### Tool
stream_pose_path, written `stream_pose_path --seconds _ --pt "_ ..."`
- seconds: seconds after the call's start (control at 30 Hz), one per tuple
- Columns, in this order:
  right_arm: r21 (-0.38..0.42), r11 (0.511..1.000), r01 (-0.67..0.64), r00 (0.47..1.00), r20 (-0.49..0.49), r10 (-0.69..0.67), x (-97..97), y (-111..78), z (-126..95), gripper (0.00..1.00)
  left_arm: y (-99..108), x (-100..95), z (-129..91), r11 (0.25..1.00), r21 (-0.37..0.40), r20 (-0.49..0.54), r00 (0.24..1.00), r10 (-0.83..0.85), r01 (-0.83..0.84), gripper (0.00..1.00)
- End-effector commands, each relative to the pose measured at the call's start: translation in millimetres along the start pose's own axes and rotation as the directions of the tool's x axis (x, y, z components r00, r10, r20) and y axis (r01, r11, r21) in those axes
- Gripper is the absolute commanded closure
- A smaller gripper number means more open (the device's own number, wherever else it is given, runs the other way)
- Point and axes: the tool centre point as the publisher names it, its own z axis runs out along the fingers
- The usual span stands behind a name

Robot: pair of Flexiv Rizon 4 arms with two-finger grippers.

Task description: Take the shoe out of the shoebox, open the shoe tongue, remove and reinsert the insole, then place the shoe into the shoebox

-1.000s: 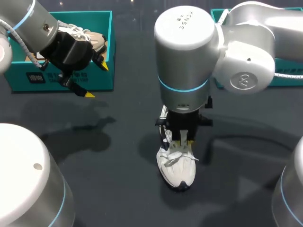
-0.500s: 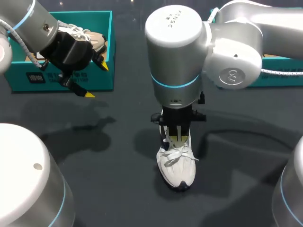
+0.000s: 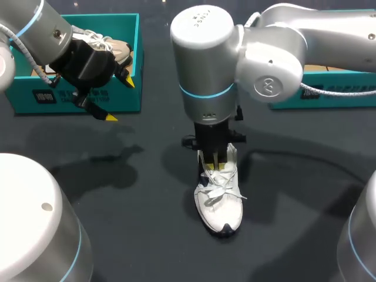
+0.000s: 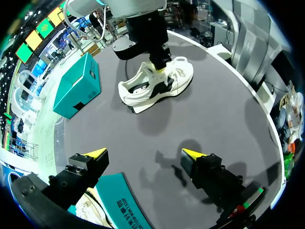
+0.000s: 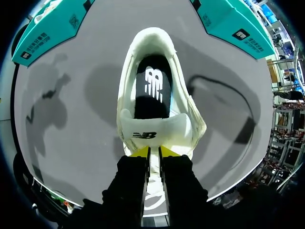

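Observation:
A white shoe (image 3: 219, 200) stands on the dark table, toe toward me. My right gripper (image 3: 214, 165) comes down over its laces, shut on the shoe tongue (image 5: 153, 130). Its yellow fingertips (image 5: 139, 151) stand close together with the tongue's edge between them. Ahead of the tongue the shoe's mouth gapes, and the black insole (image 5: 152, 90) lies inside. From the left wrist, the shoe (image 4: 157, 83) lies ahead with the right gripper (image 4: 159, 64) on it. My left gripper (image 3: 115, 100) hangs open and empty by the left teal shoebox (image 3: 117, 97).
The left shoebox (image 4: 121, 202) holds another pale shoe (image 3: 108, 47). A second teal shoebox (image 3: 329, 94) sits at the back right, behind my right arm. Bare dark table surrounds the white shoe.
My right arm has swung left and slightly away from me, its fingers drawing closer on the tongue. The shoe and my left arm have stayed put.

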Motion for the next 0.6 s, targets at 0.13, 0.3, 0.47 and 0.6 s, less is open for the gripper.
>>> stream_pose_path --seconds 0.13,0.3,0.47,0.6 --pt "-0.071 0.997 -0.035 0.999 0.021 0.037 -6.7 -10.4 -19.9 0.85 -0.1 1.1 -0.7 1.000 -0.003 0.000 1.000 0.001 -0.001 0.00" --pt "-0.095 0.993 -0.072 0.996 0.037 0.076 -17.1 -9.1 -22.3 0.83 -0.1 1.1 -0.7 1.000 -0.003 0.000 1.000 0.001 -0.001 0.00" --pt "-0.068 0.991 -0.111 0.993 0.040 0.114 -27.7 -0.3 -12.7 0.82 -0.1 1.1 -0.7 1.000 -0.003 0.000 1.000 0.001 -0.001 0.00" --pt "-0.025 0.992 -0.122 0.991 0.050 0.123 -29.7 7.6 0.0 0.82 -0.1 1.1 -0.7 1.000 -0.003 0.000 1.000 0.001 -0.001 0.00"
